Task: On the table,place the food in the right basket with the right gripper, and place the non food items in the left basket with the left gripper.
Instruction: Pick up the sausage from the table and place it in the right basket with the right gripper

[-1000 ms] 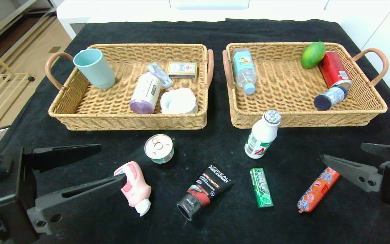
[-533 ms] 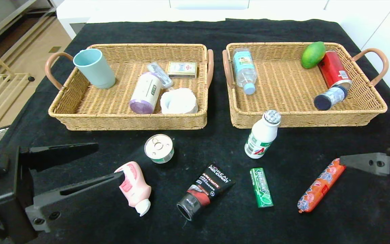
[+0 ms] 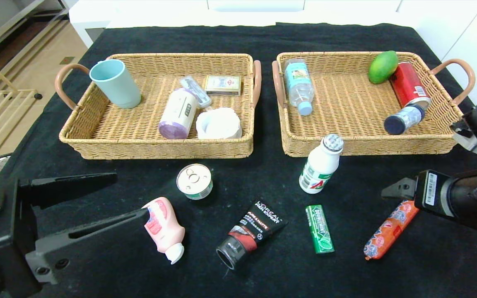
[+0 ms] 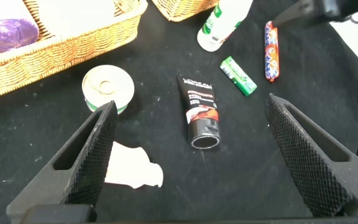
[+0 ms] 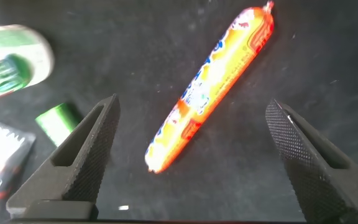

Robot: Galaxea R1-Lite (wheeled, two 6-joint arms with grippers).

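My right end effector point(image 5: 191, 155) spread above orange-red sausage stick point(image 5: 210, 87); step: first food pick. Next: descend, straddle, pinch.

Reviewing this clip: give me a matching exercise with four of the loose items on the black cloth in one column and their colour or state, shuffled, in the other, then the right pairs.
Things:
1. sausage stick
2. drink bottle
3. gum pack
4. black tube

States:
A. standing upright, just in front of the right basket
B. green, lying flat between the tube and the sausage
C. lying with its round end toward the robot, red band, white lettering
D. orange-red, lying below the open right gripper

Pairs: 1-D, 2-A, 3-B, 4-C
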